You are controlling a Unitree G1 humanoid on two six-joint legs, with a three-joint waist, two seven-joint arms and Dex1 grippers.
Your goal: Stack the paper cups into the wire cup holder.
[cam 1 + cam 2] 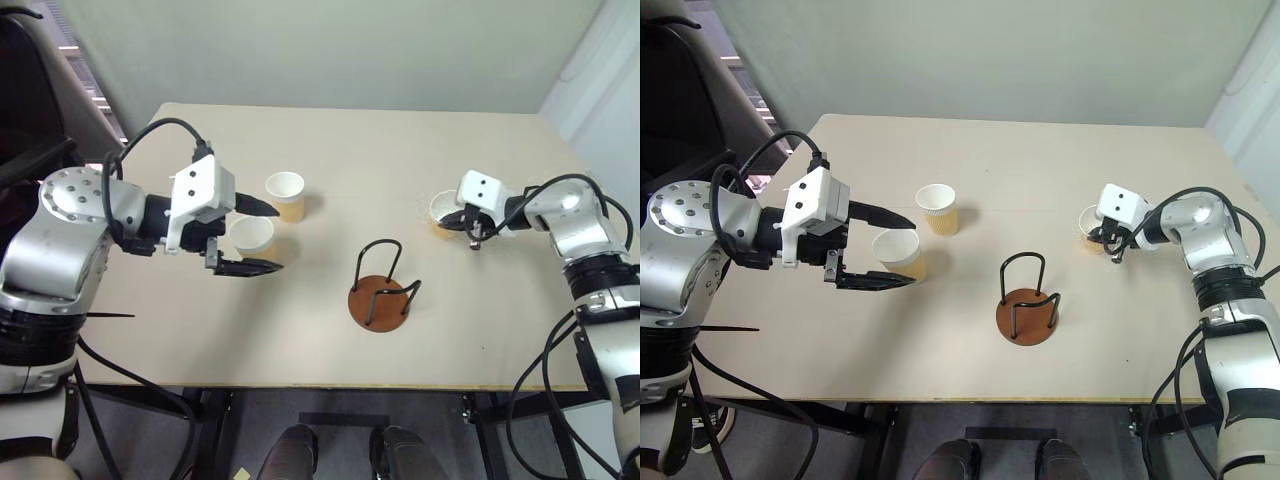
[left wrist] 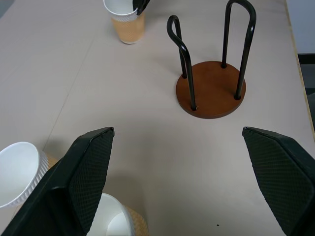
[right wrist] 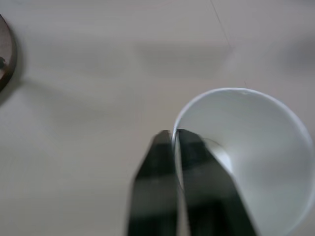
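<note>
Behind right tool (image 1: 468,226), cup (image 1: 441,206) (half-hidden) pinched.

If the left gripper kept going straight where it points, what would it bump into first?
Probably the wire cup holder: it stands straight ahead between the left gripper's open jaws, with bare table before it, though depth is hard to judge.

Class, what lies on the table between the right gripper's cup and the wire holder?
Nothing: bare table between that cup and the holder, seen from the head views.
</note>
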